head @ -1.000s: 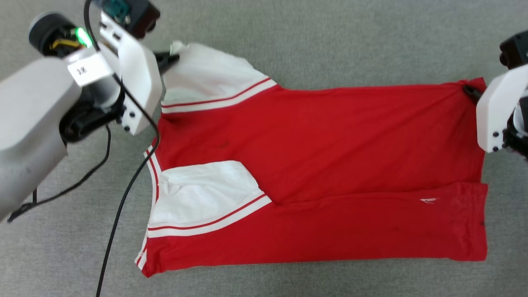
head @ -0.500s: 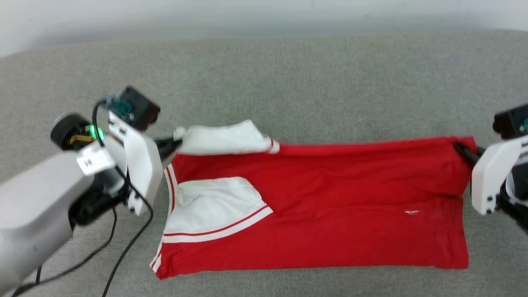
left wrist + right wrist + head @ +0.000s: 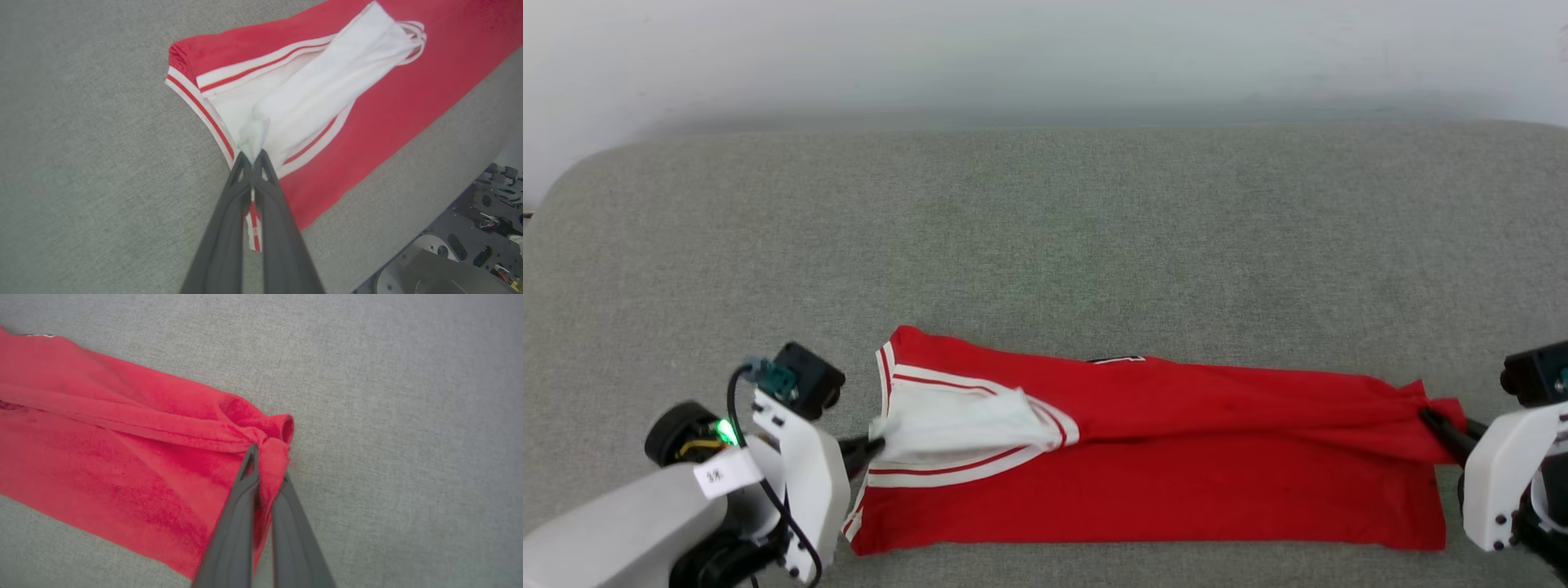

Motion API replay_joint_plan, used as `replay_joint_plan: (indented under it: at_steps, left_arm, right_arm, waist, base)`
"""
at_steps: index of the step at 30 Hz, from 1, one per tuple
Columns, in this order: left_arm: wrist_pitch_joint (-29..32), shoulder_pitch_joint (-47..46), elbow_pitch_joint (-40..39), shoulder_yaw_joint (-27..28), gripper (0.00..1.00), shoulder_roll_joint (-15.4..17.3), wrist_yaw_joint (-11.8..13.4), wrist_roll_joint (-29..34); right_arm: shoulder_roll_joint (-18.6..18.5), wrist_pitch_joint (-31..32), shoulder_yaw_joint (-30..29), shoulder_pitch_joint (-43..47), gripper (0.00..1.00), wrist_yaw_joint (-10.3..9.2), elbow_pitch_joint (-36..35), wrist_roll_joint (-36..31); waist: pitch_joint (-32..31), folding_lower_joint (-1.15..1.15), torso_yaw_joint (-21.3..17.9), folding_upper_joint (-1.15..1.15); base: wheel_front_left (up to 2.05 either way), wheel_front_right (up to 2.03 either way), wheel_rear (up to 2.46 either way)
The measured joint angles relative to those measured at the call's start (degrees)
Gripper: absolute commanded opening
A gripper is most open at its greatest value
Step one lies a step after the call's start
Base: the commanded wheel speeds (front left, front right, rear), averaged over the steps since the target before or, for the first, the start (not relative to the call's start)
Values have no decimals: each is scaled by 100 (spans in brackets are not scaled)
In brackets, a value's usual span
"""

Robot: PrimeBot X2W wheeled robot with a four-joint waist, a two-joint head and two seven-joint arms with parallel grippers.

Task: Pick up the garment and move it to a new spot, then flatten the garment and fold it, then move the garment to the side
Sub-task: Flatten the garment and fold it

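Garment (image 3: 1176,490) now folded forward, taut between left tool (image 3: 876,445), right tool (image 3: 1426,417), both pinching it.

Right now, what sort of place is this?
Probably a lab test bench, not a home: grey fabric-covered table, bare white wall behind, exposed metal hardware and wiring below its edge.

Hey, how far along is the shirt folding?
Done: the garment lies spread as a long band on the grey cushion. In hand: a lengthwise fold, with the left gripper shut on the white sleeve and the right gripper shut on the bunched red hem corner. Left: lay that fold down, finish folding, move it aside.
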Motion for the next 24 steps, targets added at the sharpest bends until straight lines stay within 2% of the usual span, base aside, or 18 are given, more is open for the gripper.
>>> replay_joint_plan:
  at_steps: [4, 11, 12, 13, 14, 15, 21, 24]
  left_arm:
    - [-1, 317, 14, -3, 0, -10, 42, -12]
    - [-29, 571, 437, -5, 0, -270, 32, 110]
    - [-107, 591, 483, 5, 0, -326, 27, 96]
    - [-187, 623, 527, 24, 34, -374, 30, 85]
    - [-259, 651, 567, 31, 89, -412, 35, 91]
    - [-379, 681, 605, 68, 100, -432, 76, 93]
    - [-1363, 962, 655, 415, 100, -443, 402, 91]
    - [-1847, 1090, 619, 583, 100, -449, 670, 130]
  right_arm:
    - [104, 53, -121, 338, 0, -1, -119, -23]
    - [396, 136, -231, 584, 0, 0, 44, -129]
    - [421, 118, -238, 584, 30, 0, 69, -153]
    - [444, 101, -253, 583, 98, 0, 89, -163]
    - [475, 65, -267, 583, 100, -1, 99, -163]
    - [492, 37, -269, 582, 100, 0, 91, -163]
    - [432, -167, -532, 620, 100, -2, -303, -102]
    - [270, -52, -742, 753, 100, -3, -617, -67]
  waist:
    - [58, 0, 0, 0]
    - [213, 1, -32, 0]
    - [223, 1, -37, 0]
    - [225, 1, -42, 0]
    - [216, 1, -48, 0]
    - [197, 1, -56, 0]
    - [-24, 1, -99, 0]
    - [-147, 1, -99, 0]
  base:
    - [0, 0, 0]
    - [0, 0, 0]
    - [0, 0, 0]
    - [0, 0, 0]
    - [0, 0, 0]
    - [0, 0, 0]
    - [0, 0, 0]
    - [0, 0, 0]
